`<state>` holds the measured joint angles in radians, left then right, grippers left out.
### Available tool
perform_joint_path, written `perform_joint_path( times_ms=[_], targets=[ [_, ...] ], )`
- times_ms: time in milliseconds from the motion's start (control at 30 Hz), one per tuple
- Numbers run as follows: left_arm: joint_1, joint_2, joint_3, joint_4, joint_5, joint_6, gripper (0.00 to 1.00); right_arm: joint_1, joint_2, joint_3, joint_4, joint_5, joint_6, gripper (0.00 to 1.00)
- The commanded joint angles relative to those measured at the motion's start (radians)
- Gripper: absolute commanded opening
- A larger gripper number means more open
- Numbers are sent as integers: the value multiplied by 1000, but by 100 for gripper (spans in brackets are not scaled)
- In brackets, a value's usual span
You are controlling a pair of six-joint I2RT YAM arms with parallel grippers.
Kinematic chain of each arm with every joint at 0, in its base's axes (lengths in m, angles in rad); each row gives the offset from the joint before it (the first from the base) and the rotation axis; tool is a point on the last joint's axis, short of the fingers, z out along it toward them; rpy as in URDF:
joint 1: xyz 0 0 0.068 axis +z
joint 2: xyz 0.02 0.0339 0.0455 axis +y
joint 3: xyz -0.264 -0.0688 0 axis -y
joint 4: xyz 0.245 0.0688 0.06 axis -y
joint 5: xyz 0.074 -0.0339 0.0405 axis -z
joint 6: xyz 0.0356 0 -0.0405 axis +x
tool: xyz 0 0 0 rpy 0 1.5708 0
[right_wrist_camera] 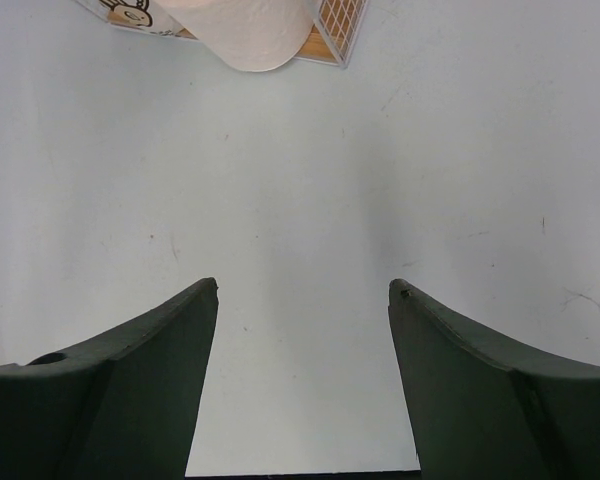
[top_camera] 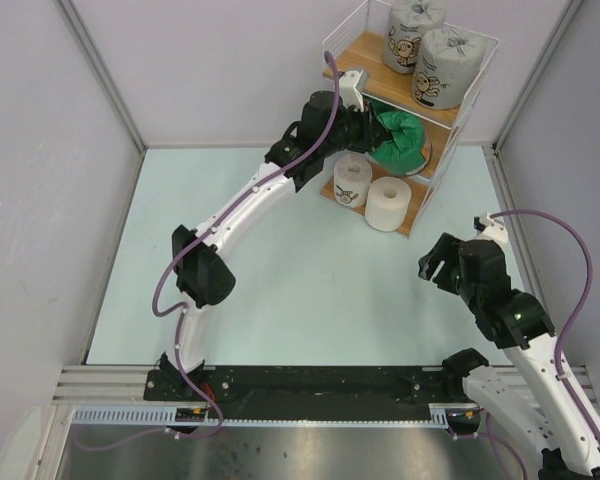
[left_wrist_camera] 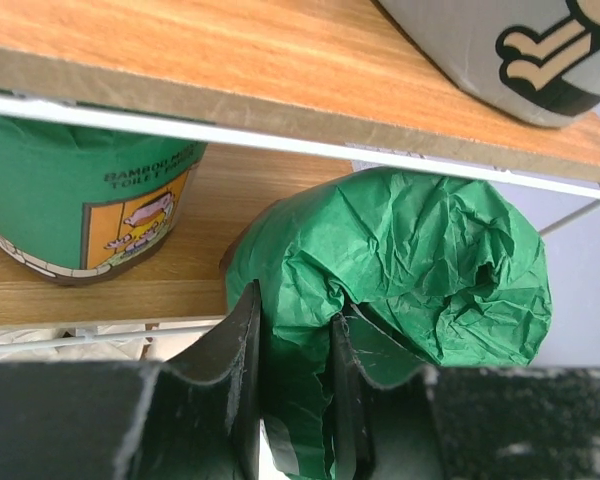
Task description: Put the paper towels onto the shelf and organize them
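The shelf point(top_camera: 362, 58) stands at the back right. Two grey cartoon-print paper towels point(top_camera: 416, 34) point(top_camera: 447, 68) stand on its top board. On the bottom board are a white-wrapped roll point(top_camera: 353, 180) and a bare white roll point(top_camera: 389, 203). My left gripper point(top_camera: 366, 130) reaches into the middle tier, shut on the crumpled wrap of a green roll point(top_camera: 401, 141). In the left wrist view the fingers point(left_wrist_camera: 248, 330) pinch that green roll point(left_wrist_camera: 430, 260), and another green roll point(left_wrist_camera: 80, 200) stands to its left on the middle board point(left_wrist_camera: 250, 190). My right gripper point(top_camera: 438, 262) hangs open over the table with nothing in it.
The shelf's white wire frame point(top_camera: 470, 110) rises around the boards. The top board's edge point(left_wrist_camera: 280, 110) lies just above my left fingers. Grey walls point(top_camera: 40, 150) close in the pale table point(top_camera: 300, 280). The bare white roll point(right_wrist_camera: 250, 30) shows at the top of the right wrist view.
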<state>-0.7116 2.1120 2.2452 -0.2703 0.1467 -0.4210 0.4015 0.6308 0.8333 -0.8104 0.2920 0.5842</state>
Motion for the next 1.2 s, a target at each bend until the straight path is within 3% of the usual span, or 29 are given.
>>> perform_joint_path(
  times_ms=[0,900,967,1033,1167],
  targets=[
    [-3,16,89,74,-68,4,0,-3,9,40,13,19,6,74],
    [-40,63,106,322,-179,-84,0,-3,24,38,2,45,2,74],
    [-40,63,99,312,-179,-78,5,-4,23,40,-1,45,2,74],
    [-40,59,64,313,-176,-79,22,-4,23,39,-3,47,3,74],
    [-40,29,-2,333,-157,-84,45,-4,26,38,-3,49,3,74]
  ],
)
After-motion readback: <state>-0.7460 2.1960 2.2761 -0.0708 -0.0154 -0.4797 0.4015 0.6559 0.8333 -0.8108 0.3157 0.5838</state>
